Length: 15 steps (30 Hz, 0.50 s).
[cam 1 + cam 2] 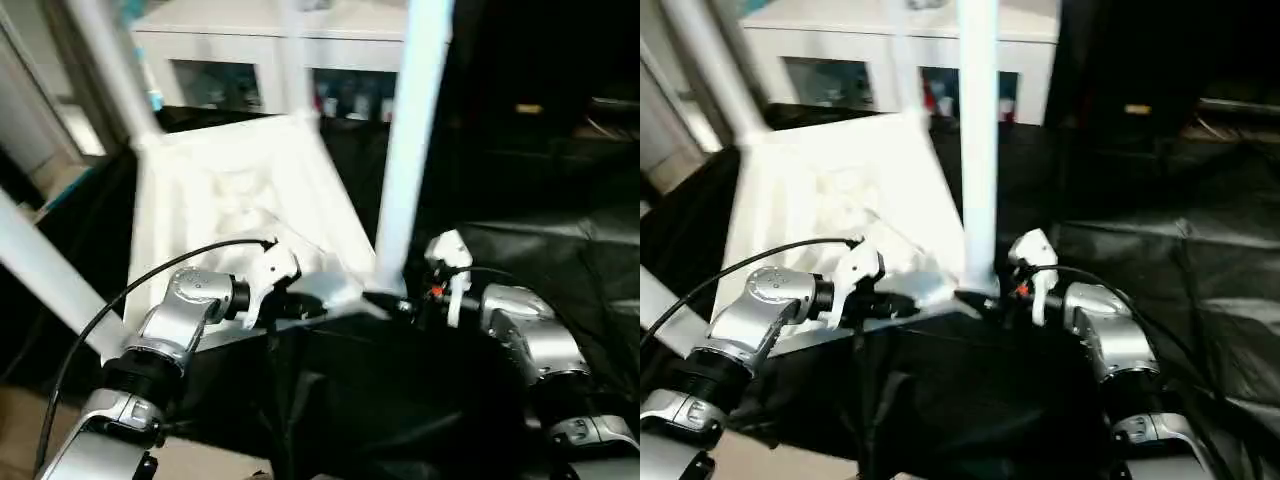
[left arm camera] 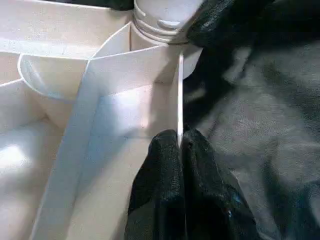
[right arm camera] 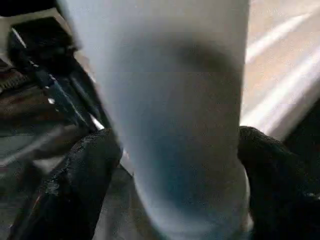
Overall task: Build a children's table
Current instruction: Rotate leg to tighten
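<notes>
White plastic makes up the whole of the children's table point(image 1: 250, 190), which is seen upside down and tilted on black cloth point(image 1: 560, 260), its ribbed underside turned toward the camera. The near edge wall of the top point(image 2: 150, 85) is pinched between the pressed-together fingers of the left end effector point(image 2: 181, 150), just beside the corner socket point(image 2: 160, 22).

From that same corner a long tube leg point(image 1: 410, 130) rises almost upright, its long axis running straight up and away from the right end effector point(image 3: 175, 165). The base of the leg stands directly between the right end effector's fingers point(image 3: 85, 175), which are spread to either side of the tube; whether the pads touch it cannot be told. The right arm is judged the nearer one to this leg, so any turning or seating of it would fall to that side while the left steadies the top.

Other legs point(image 1: 105, 60) stand out from the far corners. Beyond the table, a white glass-door cabinet point(image 1: 250, 60) is seen.
</notes>
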### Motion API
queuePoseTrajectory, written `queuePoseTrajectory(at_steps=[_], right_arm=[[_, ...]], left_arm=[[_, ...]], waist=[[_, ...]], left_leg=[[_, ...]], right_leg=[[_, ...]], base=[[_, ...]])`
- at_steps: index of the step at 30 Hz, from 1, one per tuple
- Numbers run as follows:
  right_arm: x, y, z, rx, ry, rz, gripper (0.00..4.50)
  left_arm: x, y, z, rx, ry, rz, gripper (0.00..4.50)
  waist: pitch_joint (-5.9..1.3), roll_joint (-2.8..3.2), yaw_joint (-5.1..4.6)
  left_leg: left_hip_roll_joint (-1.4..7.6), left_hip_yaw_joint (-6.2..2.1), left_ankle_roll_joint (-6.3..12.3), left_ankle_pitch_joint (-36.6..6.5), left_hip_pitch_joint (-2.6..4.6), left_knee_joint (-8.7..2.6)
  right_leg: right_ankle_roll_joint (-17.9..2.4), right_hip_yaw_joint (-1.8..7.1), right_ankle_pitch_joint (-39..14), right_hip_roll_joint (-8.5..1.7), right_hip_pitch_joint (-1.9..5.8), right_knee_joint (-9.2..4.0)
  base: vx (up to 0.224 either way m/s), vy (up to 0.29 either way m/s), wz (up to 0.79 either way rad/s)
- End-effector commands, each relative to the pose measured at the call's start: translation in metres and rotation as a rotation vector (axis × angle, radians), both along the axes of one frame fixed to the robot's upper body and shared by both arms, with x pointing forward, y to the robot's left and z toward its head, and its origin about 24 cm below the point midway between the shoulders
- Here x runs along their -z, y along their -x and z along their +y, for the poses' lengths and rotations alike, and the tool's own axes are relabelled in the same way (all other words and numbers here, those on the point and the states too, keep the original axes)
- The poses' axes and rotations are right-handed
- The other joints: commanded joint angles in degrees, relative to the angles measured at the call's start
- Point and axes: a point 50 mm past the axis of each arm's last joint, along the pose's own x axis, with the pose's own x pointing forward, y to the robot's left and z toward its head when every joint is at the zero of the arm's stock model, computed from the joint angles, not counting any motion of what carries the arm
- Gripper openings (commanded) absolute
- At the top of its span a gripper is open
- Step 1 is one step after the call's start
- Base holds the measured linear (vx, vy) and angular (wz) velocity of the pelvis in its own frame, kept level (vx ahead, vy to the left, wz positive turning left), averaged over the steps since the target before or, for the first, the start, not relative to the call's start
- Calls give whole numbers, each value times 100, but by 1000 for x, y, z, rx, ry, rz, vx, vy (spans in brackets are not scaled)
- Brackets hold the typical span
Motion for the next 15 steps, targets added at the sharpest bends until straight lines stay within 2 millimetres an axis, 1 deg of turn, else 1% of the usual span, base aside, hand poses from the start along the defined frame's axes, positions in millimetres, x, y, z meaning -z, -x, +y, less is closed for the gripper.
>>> queuePoseTrajectory(at_steps=[1,2,3,6,7,8,10,11,12,13,14,15], right_arm=[[2,3,7,-73,-1,37,351],[2,3,7,-77,-2,39,337],[2,3,7,-84,-3,43,313],[4,5,9,-99,-9,50,304],[5,6,10,-103,-13,56,281],[6,8,11,-107,-18,64,275],[11,11,13,-97,-24,74,271],[12,12,13,-94,-24,75,268],[14,12,14,-73,-27,72,266],[17,11,16,-29,-27,65,265],[20,8,17,29,-25,60,265],[23,5,19,89,-19,54,265]], left_arm=[[4,6,-6,60,-6,31,0],[3,6,-6,64,-7,32,0],[3,6,-6,67,-7,33,0],[2,6,-7,74,-4,35,0],[2,7,-7,75,-4,34,0],[2,7,-8,75,-5,32,0],[3,5,-11,52,-7,18,0],[3,5,-11,47,-7,16,0],[2,4,-12,30,-3,3,0],[1,1,-14,-7,1,-14,0],[0,-3,-17,-44,8,-33,0],[-1,-6,-19,-74,16,-50,0]], waist=[[-324,-100,9],[-327,-106,15],[-329,-109,19],[-354,-116,36],[-364,-116,53],[-365,-124,57],[-361,-142,73],[-359,-131,84],[-355,-143,86],[-352,-135,88],[-333,-134,76],[-320,-121,71]], left_leg=[[391,-104,751,-492,118,-368],[386,-101,740,-457,114,-364],[374,-98,749,-397,99,-358],[362,-97,816,-171,88,-324],[353,-96,887,-58,81,-302],[350,-94,906,-41,78,-298],[351,-94,927,-53,73,-298],[356,-95,913,-85,77,-300],[357,-96,903,-114,75,-305],[364,-97,865,-166,78,-310],[368,-94,796,-278,79,-324],[366,-98,735,-388,85,-339]], right_leg=[[-1636,257,58,-406,242,-327],[-1630,257,121,-406,246,-320],[-1626,257,241,-407,251,-306],[-1638,252,563,-420,261,-271],[-1647,247,719,-421,263,-253],[-1653,246,749,-421,265,-251],[-1640,242,694,-428,269,-257],[-1627,243,603,-431,264,-264],[-1619,241,540,-429,264,-270],[-1604,245,439,-431,257,-275],[-1588,253,264,-434,243,-298],[-1572,254,94,-435,238,-320]], base=[[0,0,0],[0,0,0],[0,0,0],[0,0,0],[0,0,0],[0,0,0],[0,0,0],[0,0,0],[0,0,0],[0,0,0],[0,0,0],[0,0,0]])
